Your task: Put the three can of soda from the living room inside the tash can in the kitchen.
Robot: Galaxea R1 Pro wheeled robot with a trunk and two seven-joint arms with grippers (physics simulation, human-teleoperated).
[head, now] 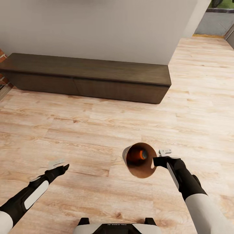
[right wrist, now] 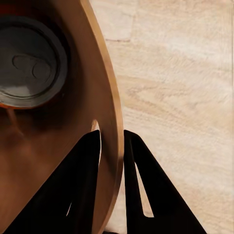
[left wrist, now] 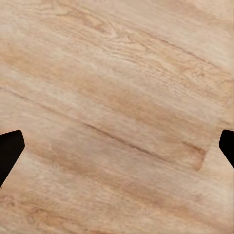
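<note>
Clamped by its rim in the right end effector (head: 158, 161), the tash can (head: 140, 170) is carried tilted, an orange can of soda (head: 143, 154) kept inside, while the left end effector (head: 61, 166) is held apart, empty.

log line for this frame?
right gripper: shut on bin wall | orange can inside | left gripper: open, empty | over wood floor
</note>
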